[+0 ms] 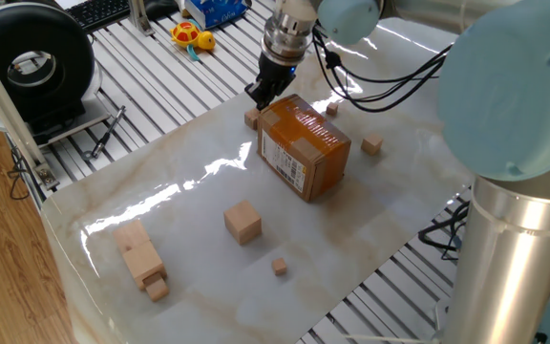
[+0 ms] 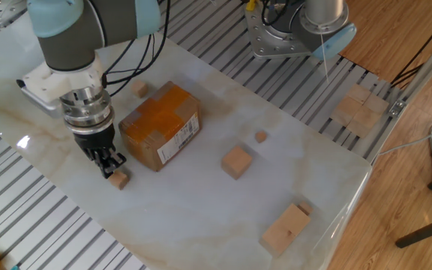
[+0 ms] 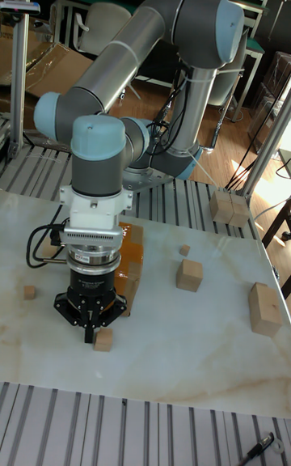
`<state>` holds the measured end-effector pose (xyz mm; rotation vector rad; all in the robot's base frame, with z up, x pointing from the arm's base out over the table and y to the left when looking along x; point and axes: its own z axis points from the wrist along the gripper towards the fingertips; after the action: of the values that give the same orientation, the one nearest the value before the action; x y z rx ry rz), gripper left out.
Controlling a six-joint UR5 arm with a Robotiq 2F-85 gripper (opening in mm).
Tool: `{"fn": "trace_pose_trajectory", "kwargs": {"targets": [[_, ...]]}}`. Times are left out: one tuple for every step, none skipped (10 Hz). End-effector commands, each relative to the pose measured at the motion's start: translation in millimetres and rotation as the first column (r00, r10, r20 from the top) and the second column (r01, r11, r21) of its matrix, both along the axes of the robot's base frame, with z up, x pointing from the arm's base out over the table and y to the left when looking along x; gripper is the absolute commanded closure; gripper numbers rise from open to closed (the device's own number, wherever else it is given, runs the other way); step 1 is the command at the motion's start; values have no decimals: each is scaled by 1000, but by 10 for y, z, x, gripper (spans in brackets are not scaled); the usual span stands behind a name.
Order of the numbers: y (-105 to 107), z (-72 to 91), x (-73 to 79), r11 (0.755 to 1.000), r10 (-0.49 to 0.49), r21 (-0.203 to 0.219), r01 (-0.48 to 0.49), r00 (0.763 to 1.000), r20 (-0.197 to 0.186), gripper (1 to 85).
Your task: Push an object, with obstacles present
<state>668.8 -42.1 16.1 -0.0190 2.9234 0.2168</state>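
The object, a small light-wood cube (image 1: pixel 252 118) (image 2: pixel 120 179) (image 3: pixel 103 341), lies on the marble table by the corner of the taped cardboard box (image 1: pixel 304 145) (image 2: pixel 161 125). My gripper (image 1: pixel 261 93) (image 2: pixel 109 163) (image 3: pixel 89 335) points straight down with its fingers shut and nothing between them. Its tip is right beside the cube, on the side away from the table's open middle. I cannot tell whether tip and cube touch. In the tall fixed view my wrist hides most of the box (image 3: pixel 131 260).
Obstacles on the table: a larger cube (image 1: pixel 243 222) (image 2: pixel 237 161) (image 3: pixel 190 274), a tiny cube (image 1: pixel 280 267) (image 2: pixel 261 136), a second small cube (image 1: pixel 372 145) (image 2: pixel 139 89) (image 3: pixel 30 292), and stacked blocks (image 1: pixel 141 258) (image 2: pixel 285 229) (image 3: pixel 265 308) near the edge. Slatted metal surrounds the table.
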Motion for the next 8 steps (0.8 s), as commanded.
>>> {"fn": "trace_pose_trajectory", "kwargs": {"targets": [[288,-19,-17,999,-24,34,24,1000,5,843],[404,-13,-41,999,-29,39,29,1000,2,843],[513,18,-47,998,-42,43,43,999,-2,843],[531,53,-32,998,-51,31,51,999,-5,843],[438,69,-20,999,-45,15,45,999,-4,843],[418,65,-25,1000,-23,2,23,1000,-2,843],[422,64,-33,1000,0,-1,0,1000,-2,843],[403,61,-33,1000,21,-13,-21,1000,1,843]]}}
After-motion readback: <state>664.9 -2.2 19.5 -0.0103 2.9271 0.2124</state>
